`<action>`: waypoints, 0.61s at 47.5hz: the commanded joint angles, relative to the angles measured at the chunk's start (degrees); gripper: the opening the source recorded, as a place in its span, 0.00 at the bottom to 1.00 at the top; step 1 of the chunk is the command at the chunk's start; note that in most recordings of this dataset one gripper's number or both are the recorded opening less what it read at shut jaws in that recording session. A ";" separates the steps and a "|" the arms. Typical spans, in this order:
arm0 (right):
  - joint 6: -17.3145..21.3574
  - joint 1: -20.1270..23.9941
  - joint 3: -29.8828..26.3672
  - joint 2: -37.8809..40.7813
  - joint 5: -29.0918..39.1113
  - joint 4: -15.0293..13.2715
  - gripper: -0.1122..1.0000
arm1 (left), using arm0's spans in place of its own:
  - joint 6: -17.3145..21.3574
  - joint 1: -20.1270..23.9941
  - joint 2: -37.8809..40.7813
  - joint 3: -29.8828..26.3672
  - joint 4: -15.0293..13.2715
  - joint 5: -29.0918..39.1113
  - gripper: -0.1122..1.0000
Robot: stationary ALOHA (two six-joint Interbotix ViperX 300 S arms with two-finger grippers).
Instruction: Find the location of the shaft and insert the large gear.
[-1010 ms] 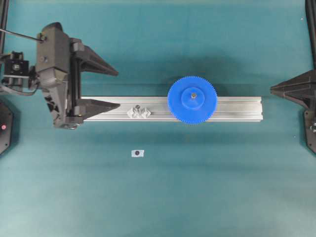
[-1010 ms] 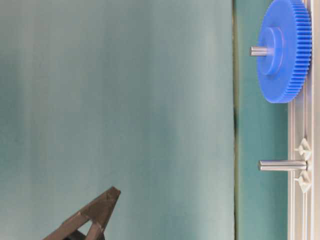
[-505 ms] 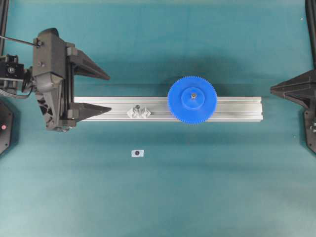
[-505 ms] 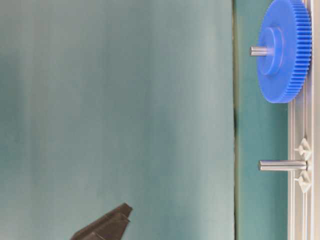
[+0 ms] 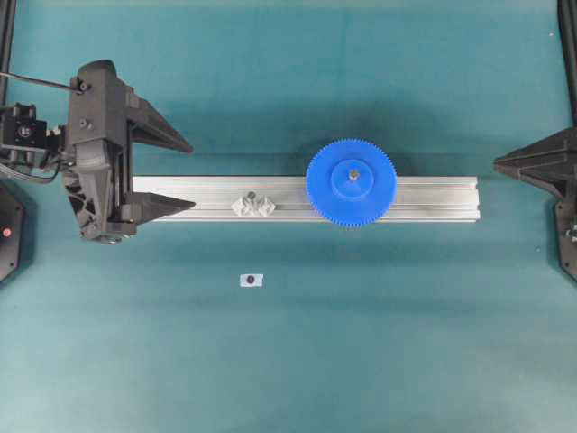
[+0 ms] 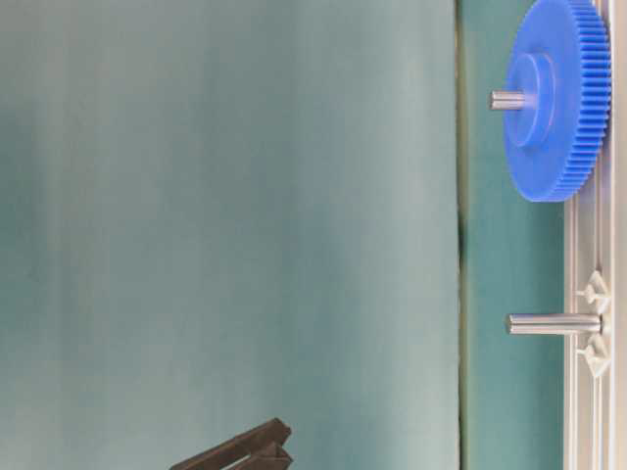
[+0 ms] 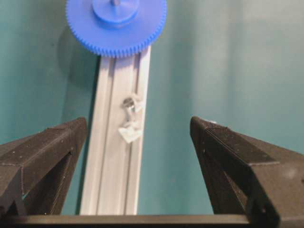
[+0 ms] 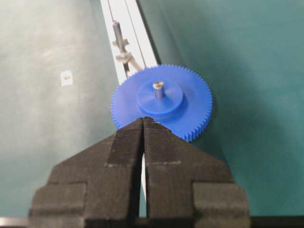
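The large gear (image 5: pixel 351 182) is a bright blue toothed disc lying flat on the aluminium rail (image 5: pixel 433 198), with a metal shaft (image 8: pixel 158 89) poking up through its hub. It also shows in the left wrist view (image 7: pixel 116 26) and the table-level view (image 6: pixel 558 98). A second, bare shaft (image 5: pixel 253 204) stands between two shiny brackets further left on the rail (image 7: pixel 130 116). My left gripper (image 5: pixel 190 175) is open and empty at the rail's left end, one finger over the rail. My right gripper (image 5: pixel 496 163) is shut and empty, right of the rail's end, apart from the gear.
A small white tag with a dark hole (image 5: pixel 251 280) lies on the teal table in front of the rail. It also shows in the right wrist view (image 8: pixel 66 77). Black frame parts stand at the far left and right edges.
My left gripper, still open, has drawn back to the left along the rail, away from the bare shaft and the gear. The gear and right gripper have not moved.
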 commanded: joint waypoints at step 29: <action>0.44 -0.18 -0.26 0.44 -0.44 0.00 0.12 | -0.18 -0.53 -0.53 -0.53 0.09 -0.26 0.92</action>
